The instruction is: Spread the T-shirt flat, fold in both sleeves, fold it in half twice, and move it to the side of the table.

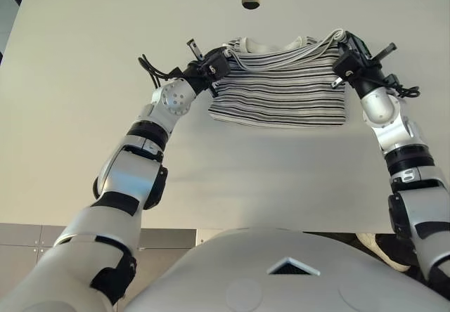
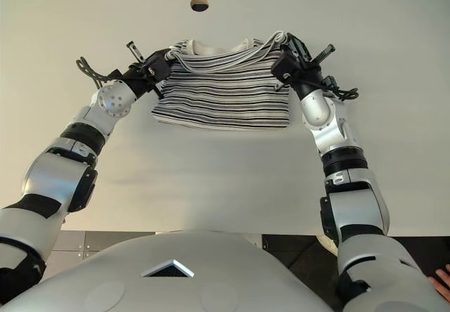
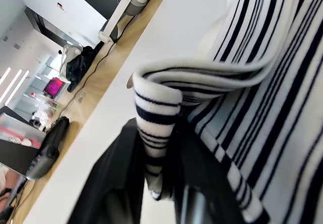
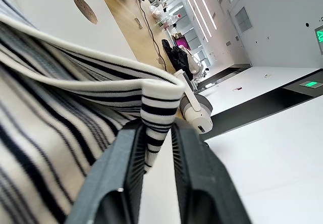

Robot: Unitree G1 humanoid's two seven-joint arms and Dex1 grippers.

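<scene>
A black-and-white striped T-shirt (image 1: 281, 87) lies folded on the white table (image 1: 84, 115), its white collar at the far side. My left gripper (image 1: 219, 62) is shut on the shirt's far left corner, and the striped cloth (image 3: 156, 133) is pinched between its dark fingers. My right gripper (image 1: 343, 60) is shut on the far right corner, with the folded hem (image 4: 157, 120) clamped between its two black fingers (image 4: 128, 168). Both held corners are lifted slightly off the table, with the top layer curling over the rest of the shirt.
A round cable hole (image 1: 250, 1) sits in the table beyond the shirt. Bare table surface spreads to the left, to the right and in front of the shirt. The near table edge (image 1: 211, 226) runs just ahead of my torso.
</scene>
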